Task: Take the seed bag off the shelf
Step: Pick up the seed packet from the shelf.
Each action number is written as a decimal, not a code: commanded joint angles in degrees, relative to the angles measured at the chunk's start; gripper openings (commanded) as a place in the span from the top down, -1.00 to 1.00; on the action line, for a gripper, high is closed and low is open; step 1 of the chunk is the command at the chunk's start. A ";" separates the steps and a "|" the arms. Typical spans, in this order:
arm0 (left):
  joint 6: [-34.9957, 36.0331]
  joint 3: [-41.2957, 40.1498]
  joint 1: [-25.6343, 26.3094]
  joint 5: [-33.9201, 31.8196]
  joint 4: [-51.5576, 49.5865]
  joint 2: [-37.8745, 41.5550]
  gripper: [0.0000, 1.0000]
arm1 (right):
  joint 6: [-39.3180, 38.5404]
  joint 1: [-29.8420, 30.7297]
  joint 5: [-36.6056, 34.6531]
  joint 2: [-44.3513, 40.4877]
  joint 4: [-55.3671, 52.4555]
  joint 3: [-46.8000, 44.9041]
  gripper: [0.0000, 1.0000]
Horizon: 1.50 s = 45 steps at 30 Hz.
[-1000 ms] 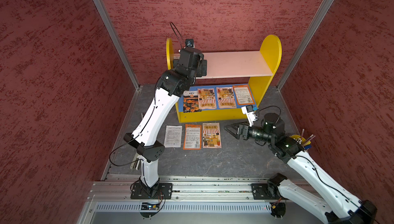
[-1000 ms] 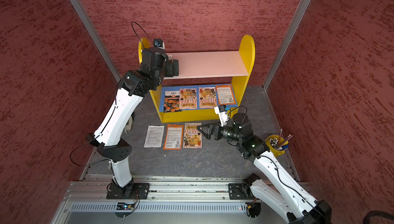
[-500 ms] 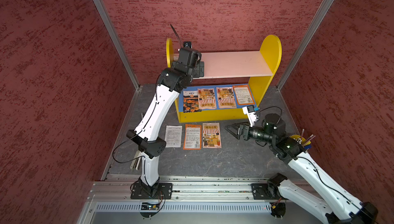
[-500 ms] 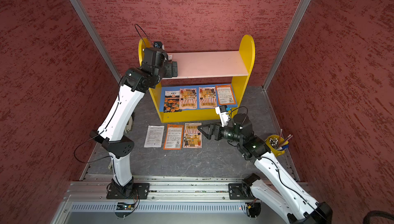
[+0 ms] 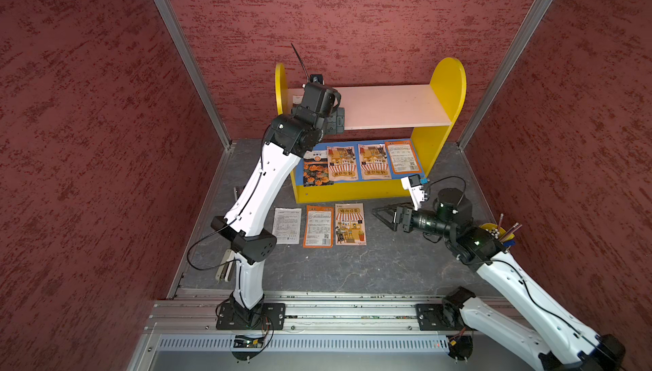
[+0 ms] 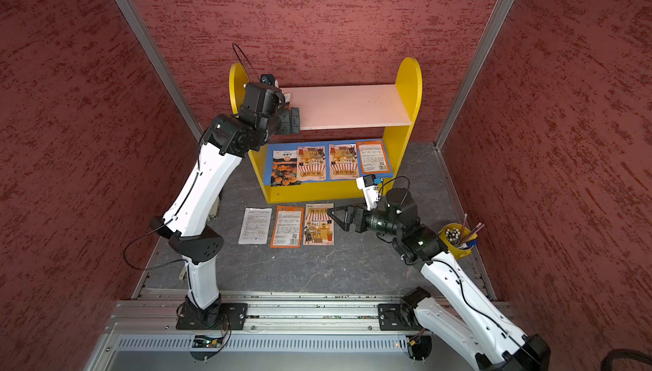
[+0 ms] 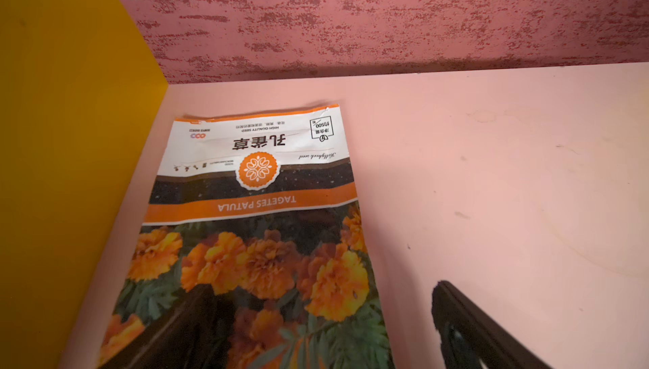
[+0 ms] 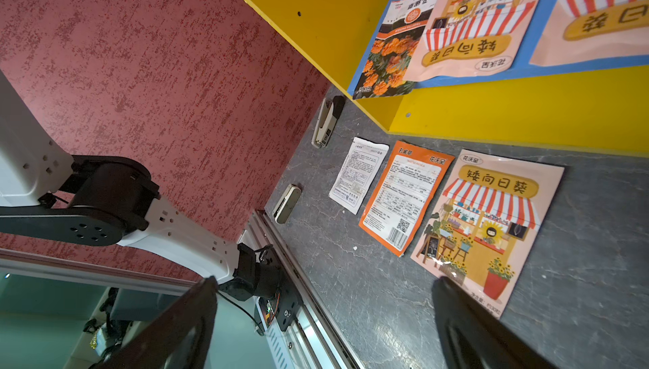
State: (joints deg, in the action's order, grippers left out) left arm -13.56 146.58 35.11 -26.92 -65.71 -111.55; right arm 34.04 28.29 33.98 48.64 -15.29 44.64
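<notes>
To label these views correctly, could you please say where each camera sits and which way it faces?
Top view: high over the front rail, looking down toward the shelf; both arms show.
Top view: same head, same shelf and arms.
Left wrist: above the pink upper board, facing the seed bag and back wall; left claw fingers show.
Right wrist: low over the floor, facing the packets and left arm; right claw fingers show.
Shared: top views and right wrist see the packets.
</notes>
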 commanded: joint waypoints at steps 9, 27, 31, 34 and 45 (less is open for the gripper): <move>-2.14 0.05 1.40 1.43 -2.64 3.05 -0.99 | 0.48 0.26 -0.94 0.94 2.83 3.44 -0.97; 10.93 -31.34 5.65 8.65 31.04 25.02 -0.99 | 19.25 7.11 -12.81 15.71 20.45 16.36 -0.91; 10.53 -42.88 6.89 10.87 29.53 35.80 -0.99 | 23.81 9.37 -17.84 19.91 23.50 19.71 -0.82; 9.82 -53.03 7.38 13.63 29.17 45.07 -0.99 | 25.22 10.42 -19.78 23.39 24.69 23.44 -0.75; 2.47 -78.32 8.96 24.98 25.12 68.77 -0.99 | 28.07 10.74 -22.42 35.33 26.51 36.10 -0.33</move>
State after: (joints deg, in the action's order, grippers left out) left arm -7.90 72.79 43.40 -6.52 -39.20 -44.71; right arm 60.93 38.76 13.26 81.93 8.62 77.47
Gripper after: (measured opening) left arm 0.996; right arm 0.676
